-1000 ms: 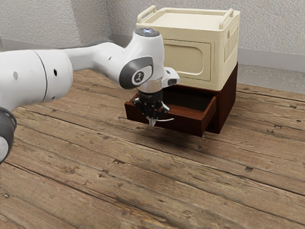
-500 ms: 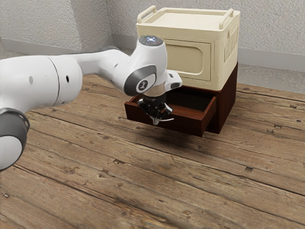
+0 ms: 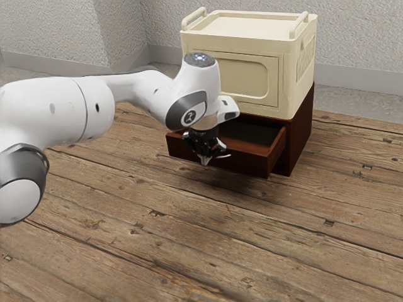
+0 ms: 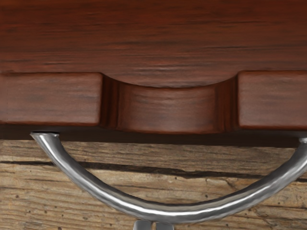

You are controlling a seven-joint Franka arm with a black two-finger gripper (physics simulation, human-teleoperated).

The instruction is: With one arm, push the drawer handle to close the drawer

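Drawer (image 3: 249,165) of the dark red-brown cabinet (image 3: 303,135) stands open, pulled out toward the near side of the scene, its hollow inside showing behind the front board. The cabinet sits on a wooden plank floor (image 3: 283,251), toward the far side and right of centre in the exterior view, and carries a cream box (image 3: 289,94) with a raised bar at the left and right of its top. Raised shapes like letters run down the box's right side, but they are too small to read; the dark round mark on the white arm (image 3: 53,110) cannot be made out as a name either. The arm reaches in from the exterior view's left, and the black gripper (image 3: 204,162) points down at the front of the drawer, its two fingers pressed together with nothing pinched. In the wrist view, the bright metal handle (image 4: 168,214) bows outward from the drawer front, below the scooped dip (image 4: 168,110) in the board's top edge. The fingertips (image 4: 142,225) are at the outer side of the handle's curve, near its middle, touching or almost so. Pale rough walls (image 3: 365,38) stand at the far side.
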